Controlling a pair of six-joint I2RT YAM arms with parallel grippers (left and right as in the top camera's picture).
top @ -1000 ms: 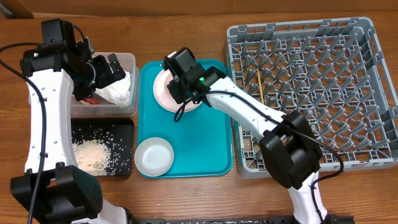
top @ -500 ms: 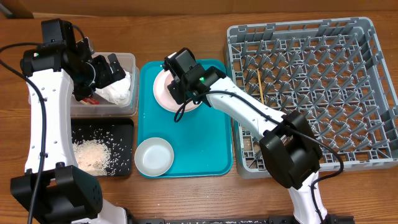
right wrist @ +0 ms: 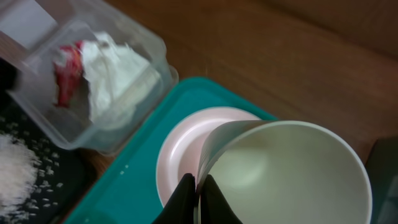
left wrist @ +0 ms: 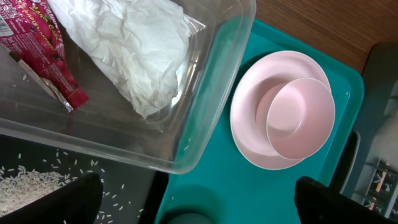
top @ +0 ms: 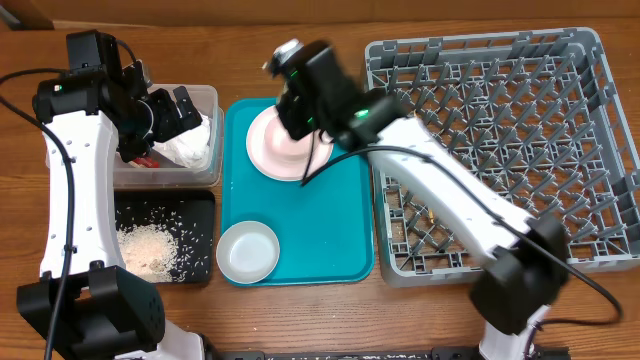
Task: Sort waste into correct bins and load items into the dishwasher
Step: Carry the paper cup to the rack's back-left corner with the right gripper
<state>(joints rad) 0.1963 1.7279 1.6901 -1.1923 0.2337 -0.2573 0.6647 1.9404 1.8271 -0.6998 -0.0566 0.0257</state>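
Right gripper (right wrist: 199, 186): motion-smeared overhead, unreadable there. In own wrist view, pinched together on rim of white cup (right wrist: 286, 168), tilted above pale pink plate (right wrist: 180, 149). Snack wrapper (left wrist: 43, 50) plain in left wrist view, a mere red sliver overhead, beside napkin (left wrist: 130, 50) in clear tub (left wrist: 205, 106). Left gripper (left wrist: 199, 202) spread wide, holding nothing. Open teal tray (top: 330, 230) floor right of white-grey bowl (top: 248, 252).

My wooden table (top: 235, 50) carries the teal tray (top: 320, 230) at centre, the grey dish rack (top: 500, 110) at three o'clock, the clear tub (top: 205, 95) at ten, the black tray (top: 197, 215) at eight
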